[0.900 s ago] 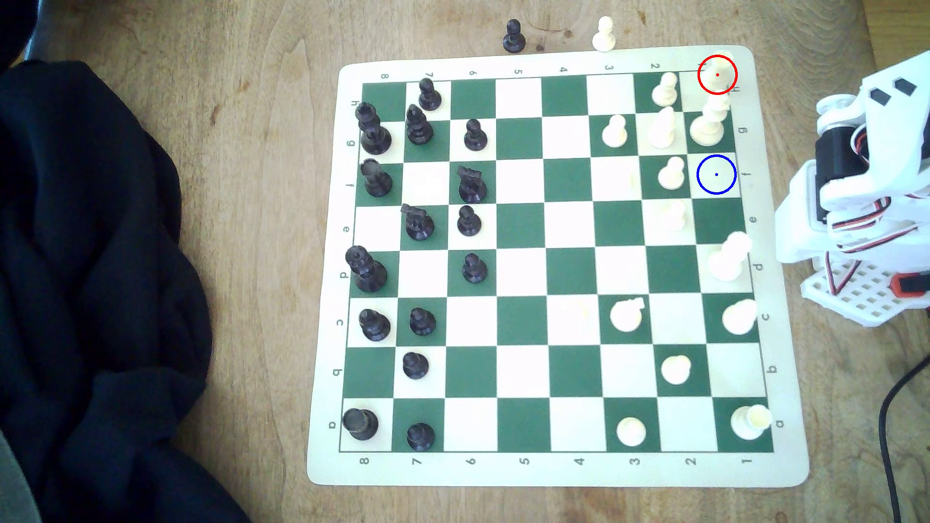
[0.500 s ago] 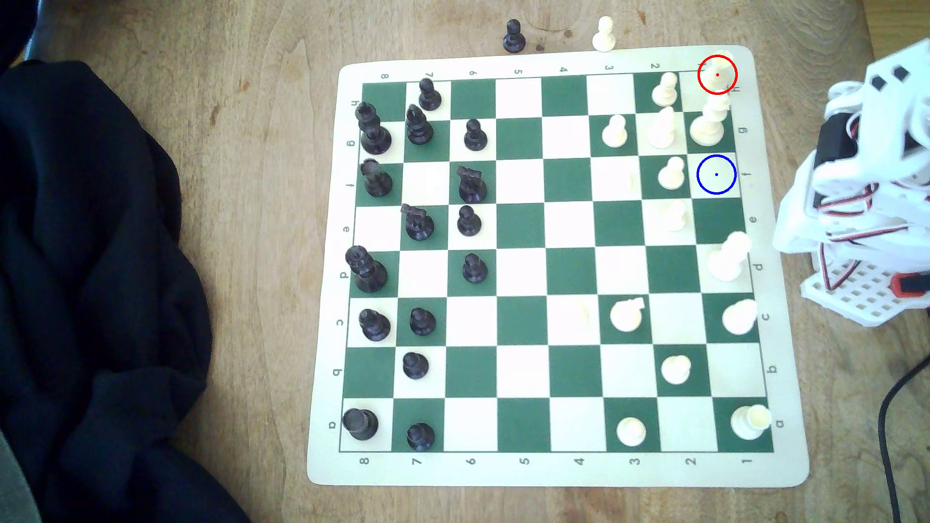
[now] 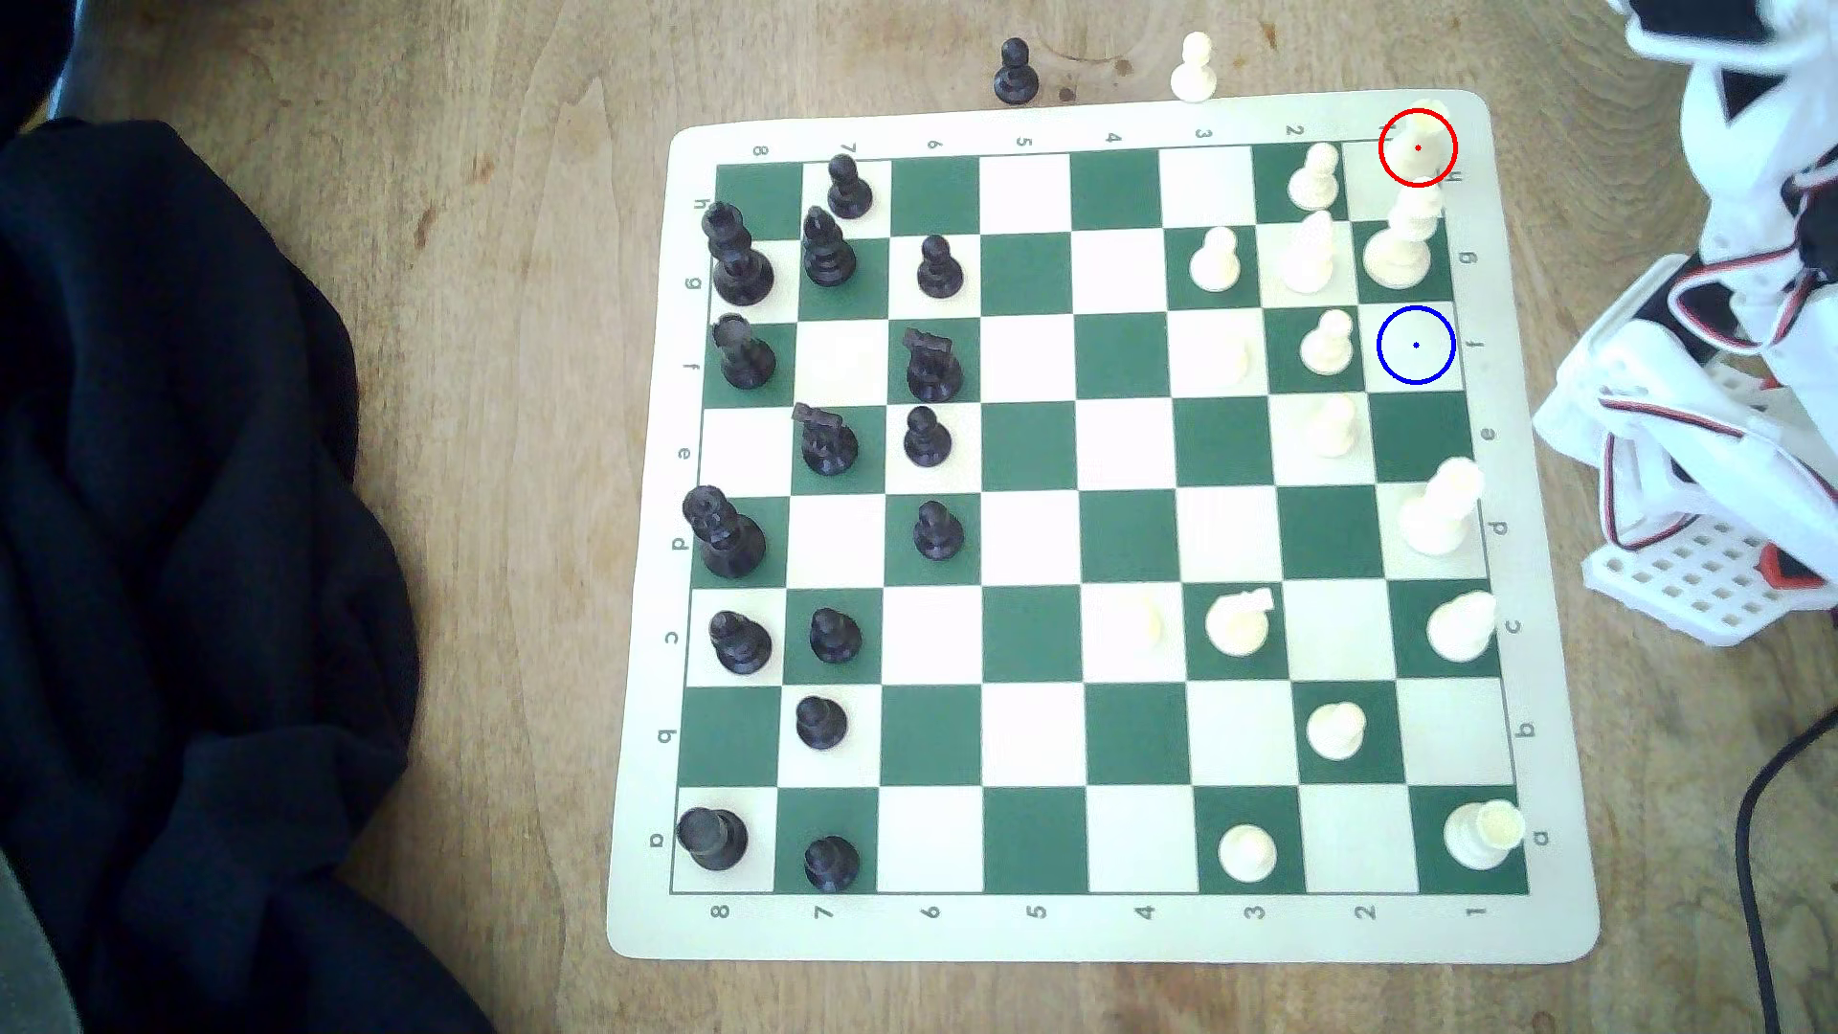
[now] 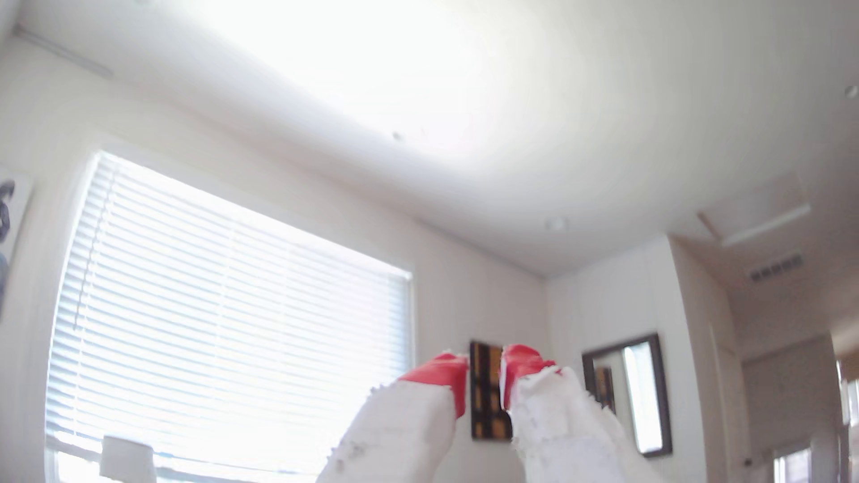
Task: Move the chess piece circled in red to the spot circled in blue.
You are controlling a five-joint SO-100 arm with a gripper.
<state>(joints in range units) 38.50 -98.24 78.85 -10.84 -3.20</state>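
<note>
Red-tipped end effector (image 4: 484, 378) slightly parted, gripping nothing, aimed up at ceiling and window blinds (image 4: 227, 320). Well away from it, on the chessboard (image 3: 1552, 696) atop the wooden bench (image 3: 497, 298): the chess piece circled in red (image 3: 1417, 147) at the corner square, the spot circled in blue (image 3: 1415, 345) bare two squares along, a taller white piece (image 3: 1400, 239) between.

Around your board: spare pawns, cloth, cable

You have a black pawn (image 3: 1014, 72) and a white pawn (image 3: 1193, 68) standing off the chessboard (image 3: 1034, 930) on the wooden table (image 3: 497, 497), a dark cloth (image 3: 189, 557) on the exterior view's left, and a black cable (image 3: 1765, 845) at its right edge.
</note>
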